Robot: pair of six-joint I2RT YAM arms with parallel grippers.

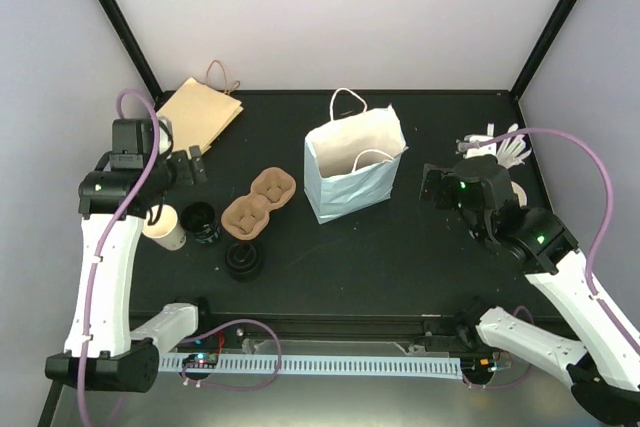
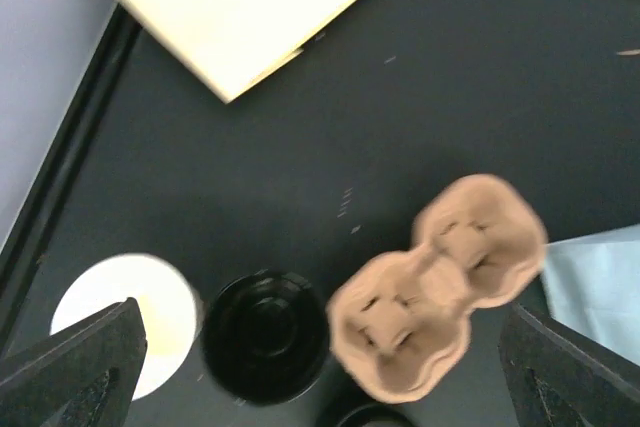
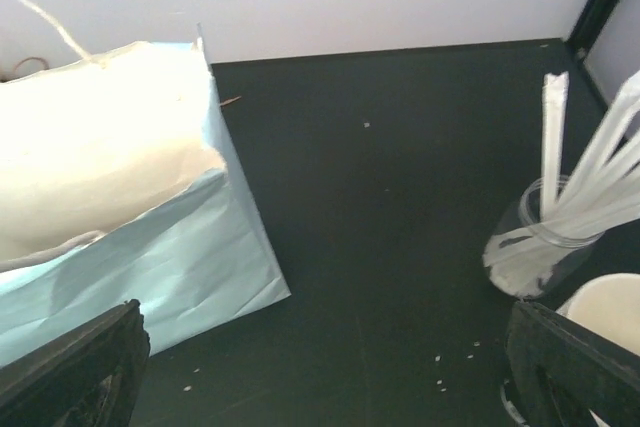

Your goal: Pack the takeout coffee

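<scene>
The takeout coffee [image 1: 200, 222] stands at the left of the table, its open mouth [image 2: 265, 335] facing up in the left wrist view. It sits between an open white cup [image 2: 125, 322] and a tan two-cup carrier [image 2: 440, 282]. My left gripper [image 1: 190, 167] hovers above these, and in its own wrist view the left gripper [image 2: 320, 382] is open wide with nothing in it. A pale blue paper bag [image 1: 355, 162] stands open mid-table. My right gripper [image 1: 432, 187], seen from its wrist as the right gripper [image 3: 320, 377], is open and empty to the right of the bag [image 3: 130, 237].
A flat brown bag [image 1: 200, 112] lies at the back left. Loose black lids [image 1: 244, 259] are piled in front of the carrier. A glass jar of wrapped straws [image 3: 545, 242] and a white cup [image 3: 610, 317] stand near the right edge.
</scene>
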